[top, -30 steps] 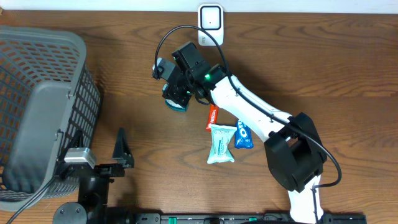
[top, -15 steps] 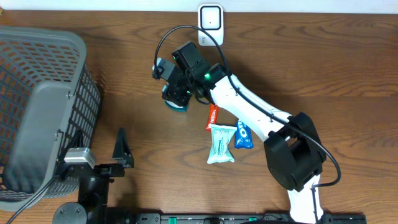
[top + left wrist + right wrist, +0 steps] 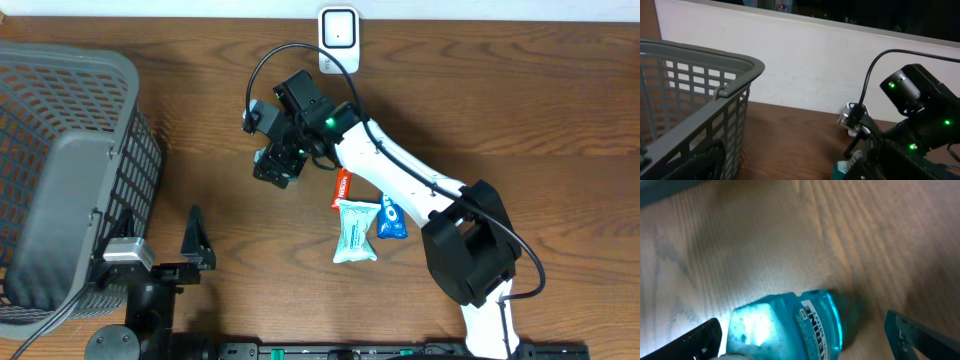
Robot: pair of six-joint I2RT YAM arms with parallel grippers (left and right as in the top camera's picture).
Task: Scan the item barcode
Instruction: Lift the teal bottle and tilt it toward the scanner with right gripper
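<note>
Blue mouthwash bottle (image 3: 790, 330) on the bench (image 3: 520, 90), under the spread right end effector (image 3: 274, 163).

The bottle lies mid-bench, label up, near of the white scanner (image 3: 339, 30) and left of the red packet (image 3: 342, 188), pale pouch (image 3: 356, 232) and blue pack (image 3: 391, 218). It runs off the wrist view's lower edge, so its long axis is unclear. The fingers (image 3: 920, 335) stand wide of it, released. The grey mesh basket (image 3: 60, 180) fills the left edge, with bare wood between. The left end effector (image 3: 150, 235) beside it is spread wide, grasping nothing.
</note>
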